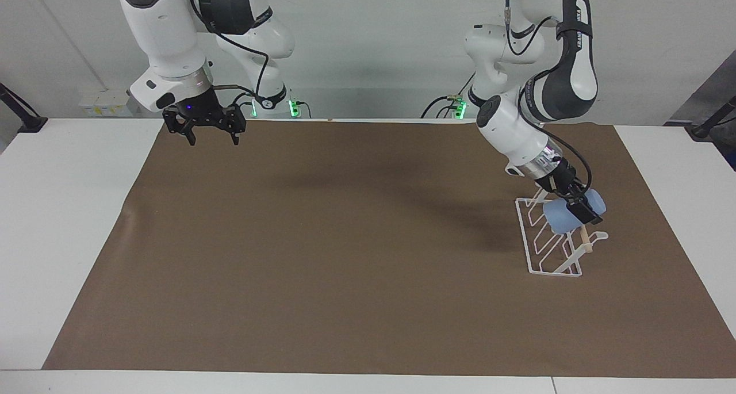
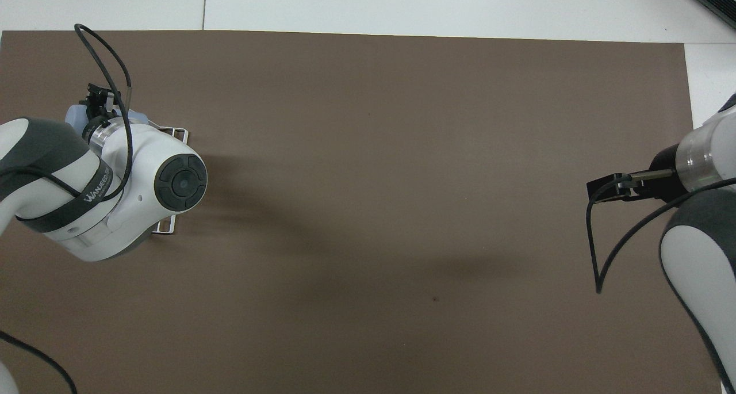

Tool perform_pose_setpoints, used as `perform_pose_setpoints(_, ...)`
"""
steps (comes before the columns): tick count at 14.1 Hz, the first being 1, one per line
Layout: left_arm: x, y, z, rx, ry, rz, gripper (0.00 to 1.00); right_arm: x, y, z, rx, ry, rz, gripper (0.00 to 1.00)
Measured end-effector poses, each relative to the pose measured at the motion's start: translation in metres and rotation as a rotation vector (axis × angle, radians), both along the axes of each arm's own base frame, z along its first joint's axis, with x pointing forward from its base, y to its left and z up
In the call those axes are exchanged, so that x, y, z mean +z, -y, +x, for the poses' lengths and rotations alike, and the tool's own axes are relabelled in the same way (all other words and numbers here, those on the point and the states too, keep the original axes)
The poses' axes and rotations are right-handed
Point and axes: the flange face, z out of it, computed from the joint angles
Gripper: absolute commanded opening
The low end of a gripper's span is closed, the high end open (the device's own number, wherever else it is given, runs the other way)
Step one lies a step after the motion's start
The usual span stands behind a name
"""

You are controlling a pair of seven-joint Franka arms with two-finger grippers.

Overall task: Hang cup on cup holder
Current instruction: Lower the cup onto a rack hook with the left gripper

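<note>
Your left gripper [image 1: 578, 205] has its fingers clamped on the cup [image 1: 566, 214], tilted right at the cup holder [image 1: 546, 250] and apparently sliding onto a prong, so release is what's left, while your right gripper [image 1: 210, 130] waits open over the table [image 1: 69, 210].

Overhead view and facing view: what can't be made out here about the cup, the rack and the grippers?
- Overhead view: the left arm's wrist hides most of the cup and cup holder.
- Facing view: the left gripper covers the cup's middle; whether a prong sits inside it cannot be told.
- Overhead view: the right gripper's fingertips are indistinct; it waits.
</note>
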Motion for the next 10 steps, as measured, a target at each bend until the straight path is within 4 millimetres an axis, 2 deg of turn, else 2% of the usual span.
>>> perform_pose_setpoints(6,0.001,0.007,0.005,-0.065,0.024,0.008,0.0,0.0,0.0,0.0,0.0,0.0,0.0,1.0)
perform_pose_setpoints(10,-0.003,-0.004,0.01,-0.076,0.027,-0.013,0.0,0.0,0.0,0.0,0.0,0.0,0.0,1.0)
